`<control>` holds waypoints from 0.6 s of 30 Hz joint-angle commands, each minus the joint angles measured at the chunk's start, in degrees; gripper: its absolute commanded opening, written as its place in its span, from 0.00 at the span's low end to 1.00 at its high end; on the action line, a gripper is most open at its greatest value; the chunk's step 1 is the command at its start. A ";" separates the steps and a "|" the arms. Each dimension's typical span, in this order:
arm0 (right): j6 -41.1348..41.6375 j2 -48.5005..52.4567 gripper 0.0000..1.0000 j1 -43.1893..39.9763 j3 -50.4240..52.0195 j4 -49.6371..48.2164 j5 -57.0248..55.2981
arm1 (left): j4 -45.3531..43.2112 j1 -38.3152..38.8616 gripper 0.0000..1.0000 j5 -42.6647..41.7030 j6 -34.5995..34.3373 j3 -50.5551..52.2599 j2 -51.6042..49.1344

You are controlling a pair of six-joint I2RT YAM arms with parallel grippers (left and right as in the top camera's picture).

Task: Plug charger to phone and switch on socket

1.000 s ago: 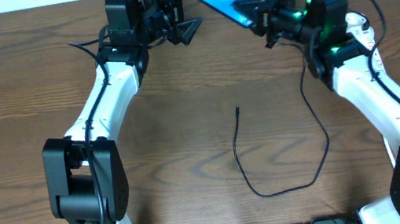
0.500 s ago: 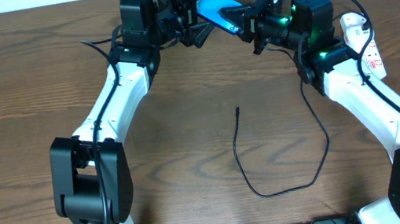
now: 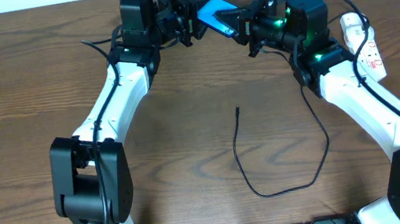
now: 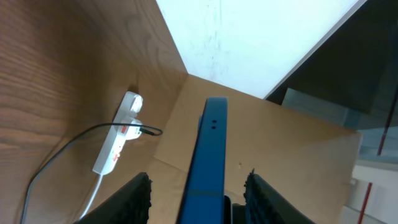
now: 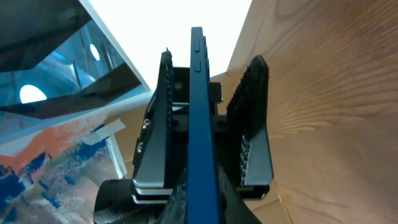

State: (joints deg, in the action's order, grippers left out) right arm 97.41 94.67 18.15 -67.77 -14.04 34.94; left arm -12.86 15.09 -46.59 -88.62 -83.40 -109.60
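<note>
The phone (image 3: 212, 8), blue and slim, hangs edge-on above the table's far side. My right gripper (image 3: 239, 23) is shut on its right end. My left gripper (image 3: 194, 16) straddles its left end, jaws open. In the left wrist view the phone (image 4: 208, 149) runs between the fingers (image 4: 138, 190) with a gap on each side. The right wrist view shows the phone (image 5: 198, 112) in my right gripper (image 5: 199, 208), with the left fingers (image 5: 254, 118) flanking its far end. The charger (image 3: 237, 150) lies looped on the table, tip free. The socket (image 3: 369, 47) lies at the right.
In the left wrist view the socket (image 4: 117, 142) lies on the wood with a black cable plugged into it. A brown cardboard panel (image 4: 280, 143) stands beyond the table's right edge and a white wall beyond its far edge. Both arms' bases sit at the near edge.
The left arm swung right and the right arm carried the phone left until the phone's end sat between the left jaws. The left jaws have narrowed around it.
</note>
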 commanded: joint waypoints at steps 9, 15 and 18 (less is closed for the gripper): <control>0.94 -0.15 0.01 1.05 -1.01 -0.72 0.57 | -0.15 -0.22 0.24 -0.63 0.17 -1.27 1.81; 0.94 -0.15 0.01 1.57 -1.01 -0.74 0.61 | -0.15 -0.22 0.13 -0.31 0.20 -1.27 1.81; 0.92 -0.15 0.01 1.57 -1.01 -0.72 0.61 | -0.15 -0.22 0.10 -0.28 0.20 -1.27 1.81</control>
State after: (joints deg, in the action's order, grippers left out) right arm 99.02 94.78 18.74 -67.77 -14.02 34.06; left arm -13.15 14.85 -46.57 -89.17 -83.40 -109.54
